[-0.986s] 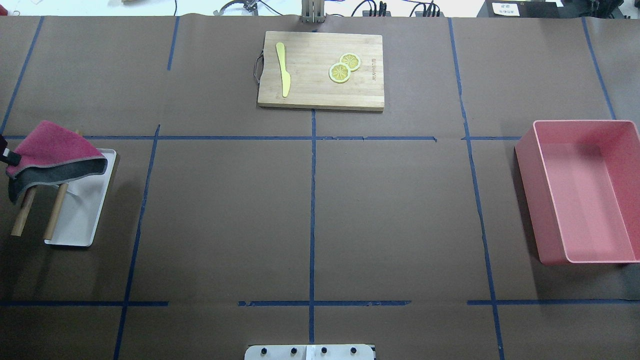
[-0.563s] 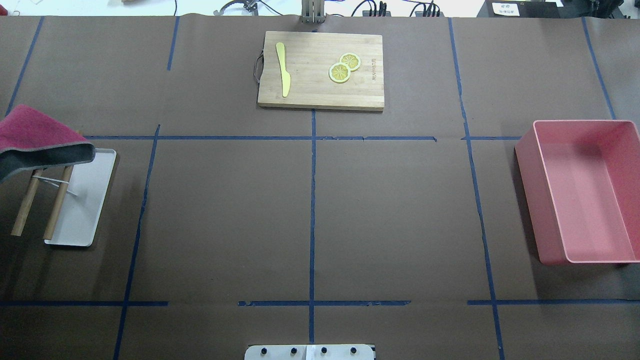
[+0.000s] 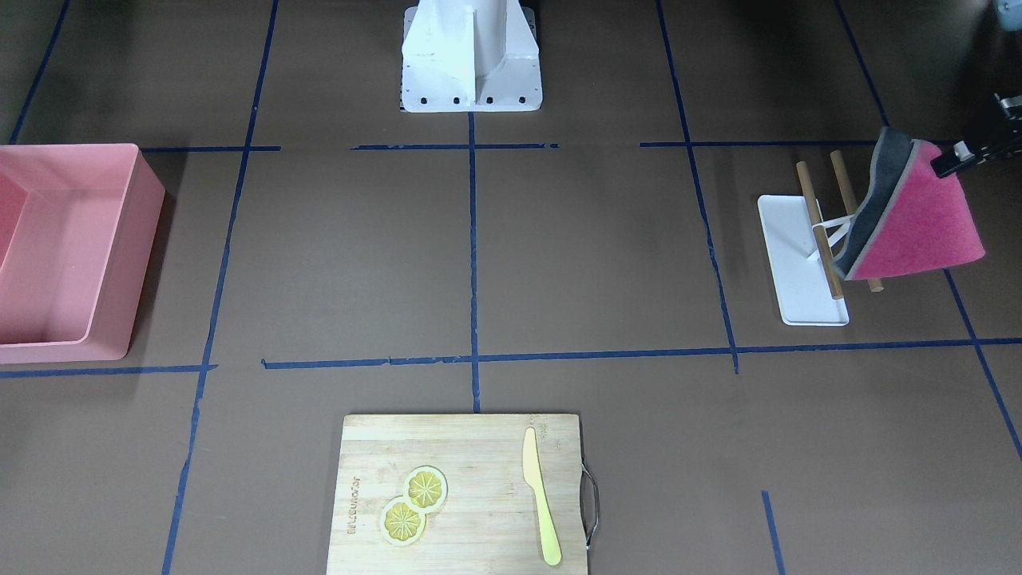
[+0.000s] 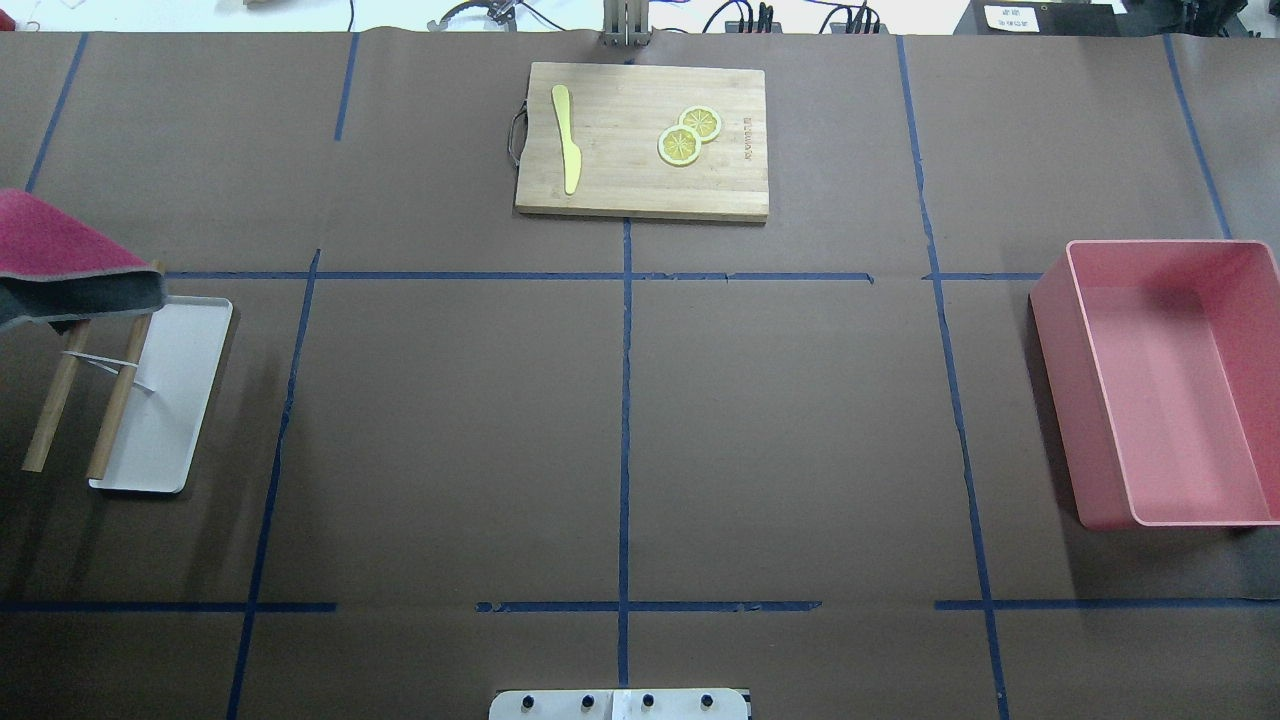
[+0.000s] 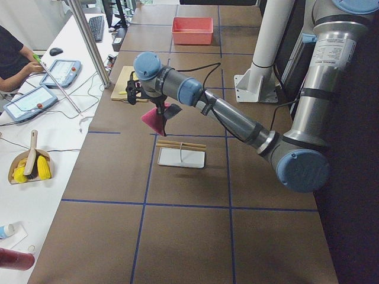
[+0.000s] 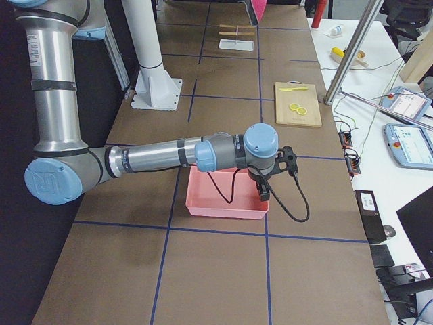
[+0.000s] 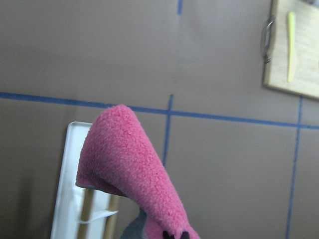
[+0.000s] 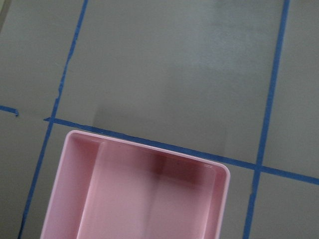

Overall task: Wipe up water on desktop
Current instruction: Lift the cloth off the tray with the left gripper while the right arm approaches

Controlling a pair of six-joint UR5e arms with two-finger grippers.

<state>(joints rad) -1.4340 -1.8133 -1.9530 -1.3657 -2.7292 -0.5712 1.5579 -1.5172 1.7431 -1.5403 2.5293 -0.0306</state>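
1. Left tool [image 3: 944, 166] clamped on a corner of the pink-and-grey fleece cloth [image 3: 910, 224], which hangs in the air near the small white tray [image 4: 175, 400].
2. Right tool [image 6: 264, 191] above the pink plastic bin [image 4: 1160, 400]; open or closed, cannot tell.
3. Dark-brown blue-taped counter [image 4: 450, 430] lies beneath everything.

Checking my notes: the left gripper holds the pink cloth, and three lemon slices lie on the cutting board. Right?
No: two lemon slices lie on the cutting board, as the overhead exterior view shows. The left gripper does hold the pink cloth.

Desktop [image 4: 450, 450] with board [image 4: 620, 190], tray [image 4: 180, 400], pink bin [image 4: 1075, 400]
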